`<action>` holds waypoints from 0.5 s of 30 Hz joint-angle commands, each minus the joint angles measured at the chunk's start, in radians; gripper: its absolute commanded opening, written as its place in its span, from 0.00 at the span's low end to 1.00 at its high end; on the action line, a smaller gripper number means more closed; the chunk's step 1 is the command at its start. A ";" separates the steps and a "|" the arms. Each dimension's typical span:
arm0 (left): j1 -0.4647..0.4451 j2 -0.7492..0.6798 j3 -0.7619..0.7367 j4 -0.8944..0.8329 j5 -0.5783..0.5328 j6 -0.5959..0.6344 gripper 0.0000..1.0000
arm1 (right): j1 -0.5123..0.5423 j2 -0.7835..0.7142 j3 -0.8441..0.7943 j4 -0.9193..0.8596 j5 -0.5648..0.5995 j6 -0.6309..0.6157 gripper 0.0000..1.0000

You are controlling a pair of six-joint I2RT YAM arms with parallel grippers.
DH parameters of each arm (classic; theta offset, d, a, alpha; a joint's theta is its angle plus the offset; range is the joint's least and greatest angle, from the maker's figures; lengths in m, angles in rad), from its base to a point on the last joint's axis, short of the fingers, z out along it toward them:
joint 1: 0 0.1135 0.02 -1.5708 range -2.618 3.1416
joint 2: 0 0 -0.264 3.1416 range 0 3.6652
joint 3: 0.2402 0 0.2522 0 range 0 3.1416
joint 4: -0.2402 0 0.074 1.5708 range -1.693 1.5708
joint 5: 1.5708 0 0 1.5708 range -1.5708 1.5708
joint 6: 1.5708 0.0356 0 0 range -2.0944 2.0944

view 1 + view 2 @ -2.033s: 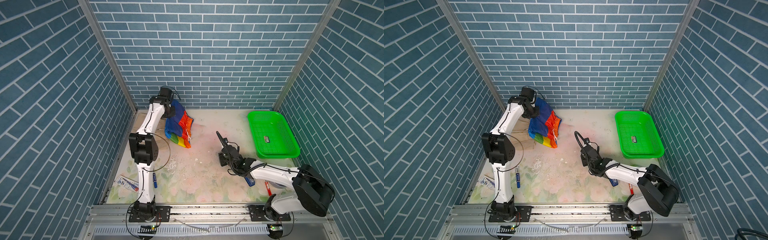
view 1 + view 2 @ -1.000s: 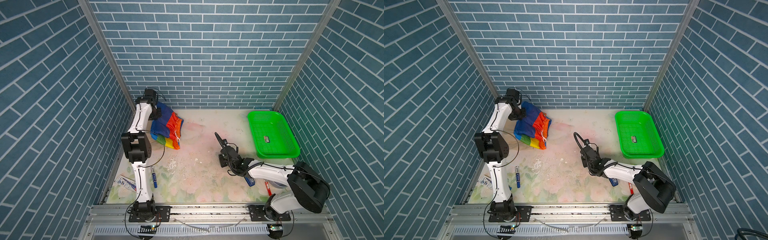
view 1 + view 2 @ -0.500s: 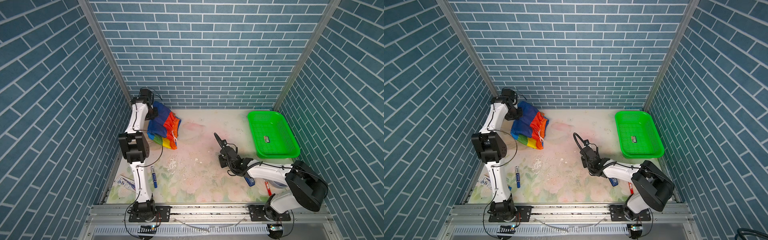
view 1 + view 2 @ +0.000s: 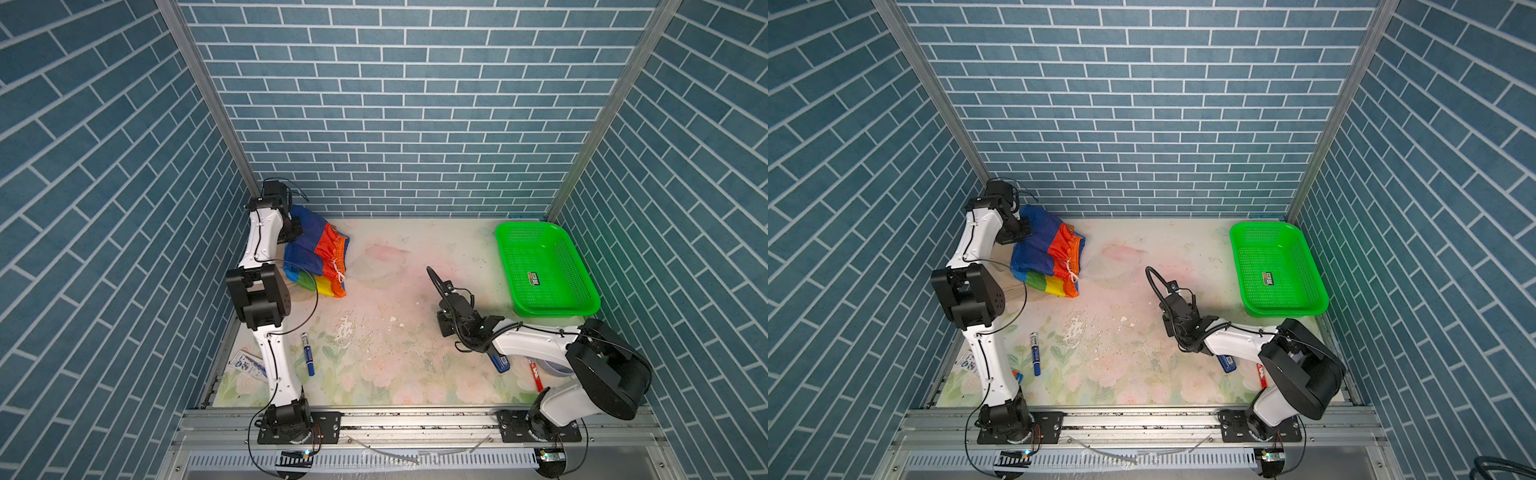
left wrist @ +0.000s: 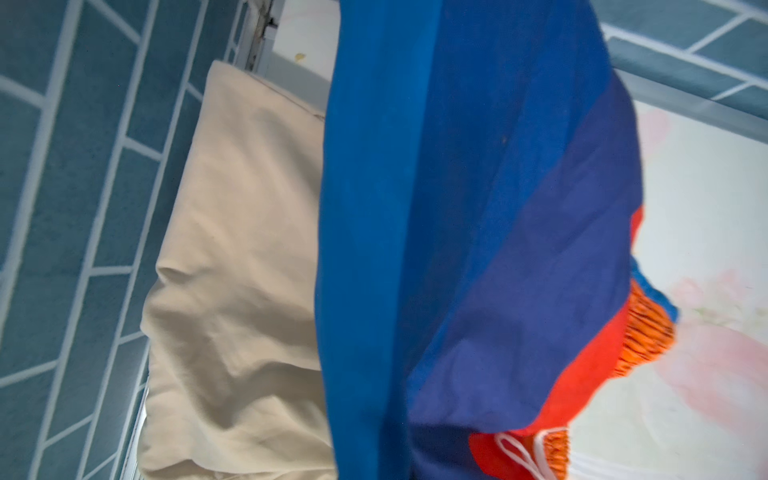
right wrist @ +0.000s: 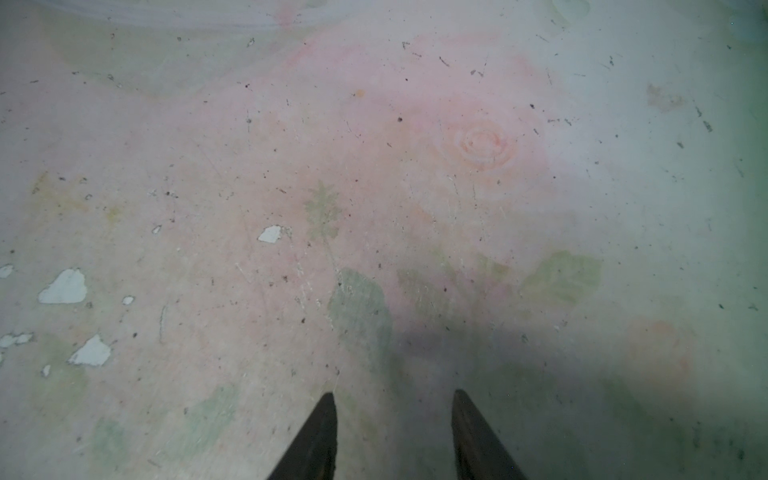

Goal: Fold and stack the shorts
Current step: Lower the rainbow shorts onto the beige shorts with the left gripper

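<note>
Your left gripper (image 4: 292,232) is clenched on the rainbow shorts (image 4: 316,253), far across the table (image 4: 395,332) from the basket (image 4: 552,311). They hang from it over the beige shorts (image 5: 232,270), which lie flat beneath, probably so you can lay them on top. Your right gripper (image 6: 393,392), nearer the basket, hovers released and empty, clear of the cloth.

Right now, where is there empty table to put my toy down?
Biggest bare patch: the back middle, between the rainbow shorts and the green basket. Another lies at the front middle, between the blue marker and the right arm. Crowded: the back-left corner, with the beige shorts and the left arm.
</note>
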 commanded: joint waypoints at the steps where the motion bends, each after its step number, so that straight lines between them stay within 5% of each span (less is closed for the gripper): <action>1: 0.040 -0.003 -0.062 0.039 -0.031 -0.003 0.04 | -0.004 0.018 0.011 -0.005 0.015 0.026 0.46; 5: 0.063 0.044 -0.111 0.070 -0.033 -0.020 0.05 | -0.004 0.026 0.014 -0.007 0.015 0.025 0.46; 11: 0.071 0.126 -0.103 0.079 -0.028 -0.034 0.56 | -0.007 0.039 0.022 -0.013 0.015 0.027 0.46; 15: 0.071 0.164 -0.102 0.080 -0.039 -0.044 0.71 | -0.007 0.050 0.027 -0.014 0.013 0.033 0.46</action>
